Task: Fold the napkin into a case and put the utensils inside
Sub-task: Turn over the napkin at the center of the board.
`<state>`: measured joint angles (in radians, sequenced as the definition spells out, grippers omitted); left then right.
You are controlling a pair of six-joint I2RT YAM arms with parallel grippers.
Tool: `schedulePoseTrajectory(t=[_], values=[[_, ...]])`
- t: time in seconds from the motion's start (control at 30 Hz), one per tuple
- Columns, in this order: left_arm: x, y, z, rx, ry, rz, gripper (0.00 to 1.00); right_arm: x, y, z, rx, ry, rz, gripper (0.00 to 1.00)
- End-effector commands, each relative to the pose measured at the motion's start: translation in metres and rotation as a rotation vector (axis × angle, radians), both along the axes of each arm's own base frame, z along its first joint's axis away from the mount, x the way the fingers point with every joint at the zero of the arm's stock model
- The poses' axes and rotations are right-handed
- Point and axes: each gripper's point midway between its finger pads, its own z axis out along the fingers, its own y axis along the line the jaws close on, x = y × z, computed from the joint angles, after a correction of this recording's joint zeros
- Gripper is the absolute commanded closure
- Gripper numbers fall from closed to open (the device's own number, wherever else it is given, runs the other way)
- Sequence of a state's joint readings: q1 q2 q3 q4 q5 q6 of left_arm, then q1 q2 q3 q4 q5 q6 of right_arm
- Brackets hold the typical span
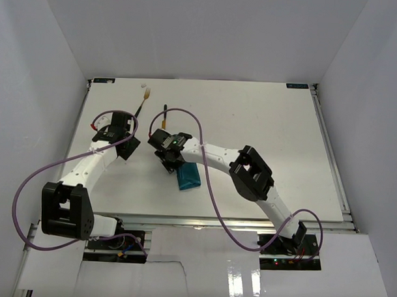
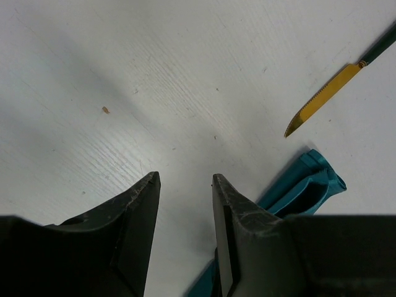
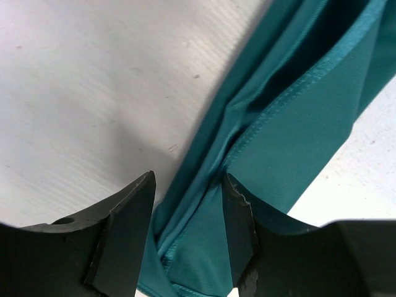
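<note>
With the napkin [image 1: 188,177] apparently folded, the left gripper [image 2: 185,178] and right gripper [image 3: 189,179] hung half-open and empty, so fetching the knife [image 2: 328,93] likely came next.

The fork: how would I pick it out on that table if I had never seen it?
Look at the white table, toward its far left corner. The fork lies there, a slim piece with a dark handle and a pale gold head. The knife to its right has a flat yellow blade instead.
</note>
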<state>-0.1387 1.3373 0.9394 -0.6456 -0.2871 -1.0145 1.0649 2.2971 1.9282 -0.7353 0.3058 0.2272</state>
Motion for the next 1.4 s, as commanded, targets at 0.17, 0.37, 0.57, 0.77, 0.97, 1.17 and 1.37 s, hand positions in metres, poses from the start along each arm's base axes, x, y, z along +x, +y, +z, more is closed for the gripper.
schedulePoseTrajectory(t=[0.17,0.37,0.57,0.77,0.97,1.17,1.37], values=[[0.005,-0.001,0.002,-0.021,-0.025,0.021,0.51,-0.008,0.01,-0.004,-0.031,-0.021,0.034,0.47],[0.004,-0.001,0.001,-0.022,-0.022,0.024,0.52,-0.012,-0.001,-0.021,-0.084,-0.005,0.029,0.54],[0.006,-0.001,0.003,-0.03,-0.03,0.026,0.51,-0.017,-0.016,-0.036,-0.167,-0.018,0.039,0.79],[0.006,-0.007,0.003,-0.055,-0.027,0.004,0.44,-0.017,-0.03,-0.024,-0.183,-0.051,0.022,0.92],[0.007,-0.042,0.003,-0.19,-0.055,-0.142,0.36,-0.017,-0.017,0.032,0.003,-0.118,0.099,0.92],[0.004,-0.096,-0.006,-0.299,-0.074,-0.323,0.28,-0.029,-0.012,0.068,0.15,-0.122,0.173,0.92],[0.003,-0.125,-0.002,-0.326,-0.107,-0.385,0.23,-0.035,-0.017,0.066,0.19,-0.061,0.201,0.92]])
